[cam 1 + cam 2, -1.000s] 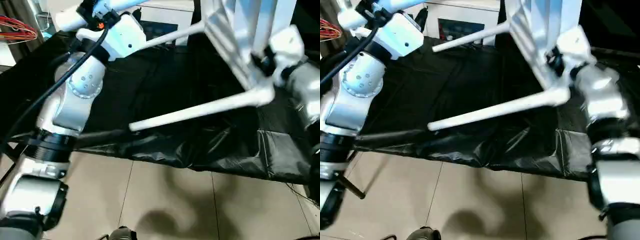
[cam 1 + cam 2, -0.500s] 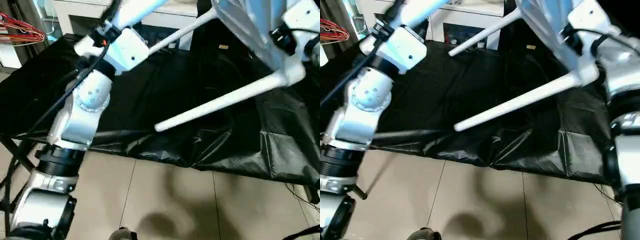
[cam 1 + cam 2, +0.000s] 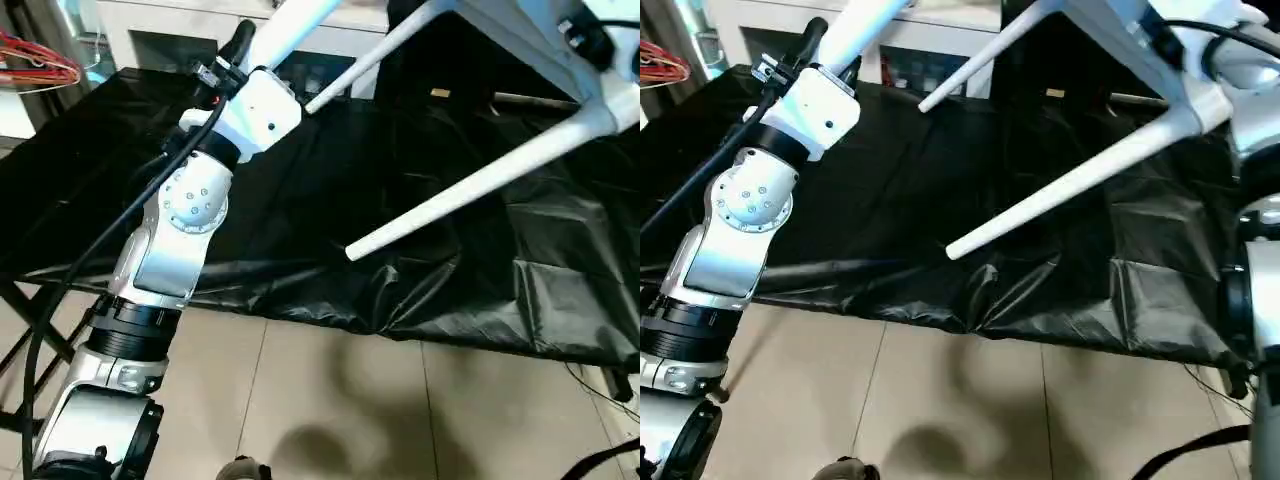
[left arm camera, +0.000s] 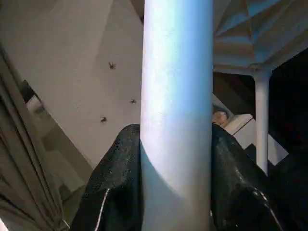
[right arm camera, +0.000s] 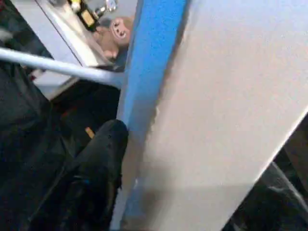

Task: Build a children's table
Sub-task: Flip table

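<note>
The children's table hangs tilted in the air over the black-draped table. Its white tabletop (image 3: 500, 25) is at the upper right. One leg (image 3: 470, 185) slants down from a corner socket, and a second leg (image 3: 370, 60) points towards the back. My left gripper (image 3: 240, 45) is raised and shut on a third white leg (image 4: 177, 96), with a black finger (image 4: 115, 183) pressed to each side of the tube. The ribbed underside (image 4: 250, 33) shows beyond it. My right gripper (image 3: 1165, 35) holds the tabletop's edge (image 5: 226, 96), one black finger (image 5: 103, 163) lying against it.
The black-draped table (image 3: 300, 200) spreads under the work, its front edge falling to a tiled floor (image 3: 330, 400). A white cabinet (image 3: 180, 35) stands behind it and red wires (image 3: 40, 60) hang at the far left. A black cable runs along my left forearm (image 3: 165, 250).
The children's table has swung up and to the right, and its lower leg's tip has moved right. My left arm has followed to the right, its fingers closing on the leg.
</note>
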